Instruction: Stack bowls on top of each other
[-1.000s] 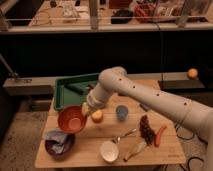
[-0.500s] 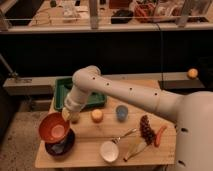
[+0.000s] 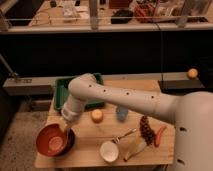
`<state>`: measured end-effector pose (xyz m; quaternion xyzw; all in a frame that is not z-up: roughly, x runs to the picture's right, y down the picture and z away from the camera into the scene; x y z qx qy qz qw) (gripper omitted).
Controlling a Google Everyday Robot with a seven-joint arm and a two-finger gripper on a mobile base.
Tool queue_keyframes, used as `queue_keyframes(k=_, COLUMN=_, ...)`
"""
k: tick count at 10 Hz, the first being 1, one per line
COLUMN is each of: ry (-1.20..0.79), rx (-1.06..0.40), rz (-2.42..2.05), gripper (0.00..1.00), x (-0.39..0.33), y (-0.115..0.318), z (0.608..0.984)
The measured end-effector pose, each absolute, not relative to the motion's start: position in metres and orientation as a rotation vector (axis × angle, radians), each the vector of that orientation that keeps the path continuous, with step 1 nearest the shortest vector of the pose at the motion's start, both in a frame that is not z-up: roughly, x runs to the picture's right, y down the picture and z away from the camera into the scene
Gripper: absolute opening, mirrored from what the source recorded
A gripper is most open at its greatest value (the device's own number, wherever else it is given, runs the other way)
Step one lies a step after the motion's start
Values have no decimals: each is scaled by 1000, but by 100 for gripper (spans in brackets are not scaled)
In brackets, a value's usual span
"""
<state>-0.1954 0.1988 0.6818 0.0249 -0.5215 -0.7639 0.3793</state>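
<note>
Two bowls are in play, both at the front-left corner of the bench (image 3: 92, 137); orange-red bowl (image 3: 54, 140) sits mouth-up, low over the purple bowl (image 3: 73, 144), which shows only as a dark sliver under its right and front edges; looks nested or very nearly so, and seating depth cannot be told from this view; gripper (image 3: 64, 126) is at the orange-red bowl's far right rim, arm reaching down from above the green tray (image 3: 61, 93); jaws are opening to let go of that rim, one side inside the bowl, one outside.

Handling, as a judgement: orange-red bowl looks like thin plastic, so light and stiff, with a smooth and probably slippery wall; rim is the only sensible hold, since the round body gives parallel jaws nothing to bite; one-sided rim grip lets it hang tilted, so it may land crooked in the lower bowl; purple bowl is about the same size, likely as light, and could skid on the wood if nudged sideways; release straight up, no drag.

Light-blue cup (image 3: 121, 113) stands well apart to the right, not part of the stack.
</note>
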Motion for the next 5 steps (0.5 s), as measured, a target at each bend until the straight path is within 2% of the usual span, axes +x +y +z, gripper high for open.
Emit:
queue_keyframes(k=1, ry=-1347, rx=44, rz=-1950, gripper=76, x=-197, y=206, z=689)
queue_keyframes(k=2, ry=-1359, rx=25, rz=-1946, gripper=80, x=-200, y=212, z=696)
queue_keyframes(k=5, ry=-1357, rx=-5, rz=-1898, gripper=80, x=-200, y=211, z=711)
